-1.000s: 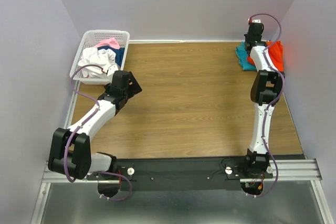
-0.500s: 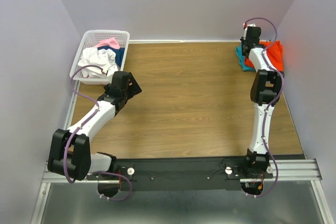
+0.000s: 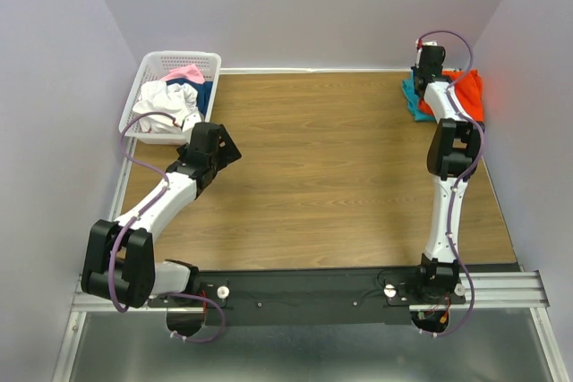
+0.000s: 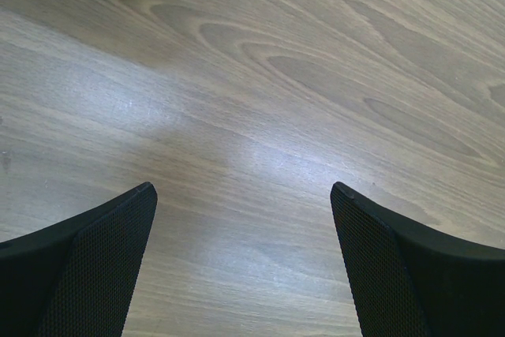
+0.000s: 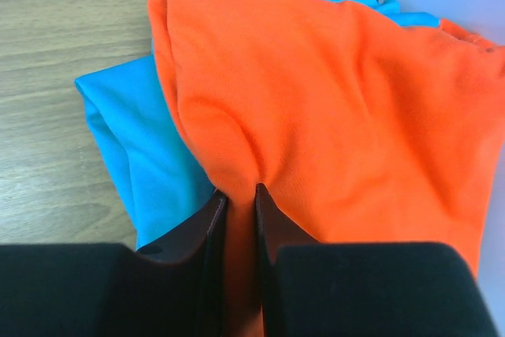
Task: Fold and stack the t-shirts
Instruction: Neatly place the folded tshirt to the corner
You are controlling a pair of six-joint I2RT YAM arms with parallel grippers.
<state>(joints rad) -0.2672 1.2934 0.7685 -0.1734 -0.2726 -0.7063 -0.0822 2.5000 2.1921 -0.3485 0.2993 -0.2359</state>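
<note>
While the left arm sits just as it did a second ago, the right arm's wrist has shifted a little to the left at the far right corner of the table (image 3: 322, 158). Since half a second ago it shows no further change. More of the orange-red t-shirt (image 5: 331, 108) is now uncovered beside it in the top view.

That shirt lies rumpled on top of the teal-blue t-shirt (image 5: 130, 136), which sticks out from under its left and far edges. Both are close to the right wall. The right gripper (image 5: 235, 219) has its fingers drawn almost together, and they pinch a raised fold at the left edge of the orange-red fabric.

The left gripper (image 4: 243, 189) has its fingers spread wide with nothing between them, over bare wood. It is near the white basket (image 3: 143, 69), whose rounded corner shows at the top of the left wrist view.

The basket stands at the far left corner, unchanged. It holds a white shirt (image 3: 161, 100), a pink shirt (image 3: 183, 72) and a navy shirt (image 3: 201, 94) in a loose heap.
</note>
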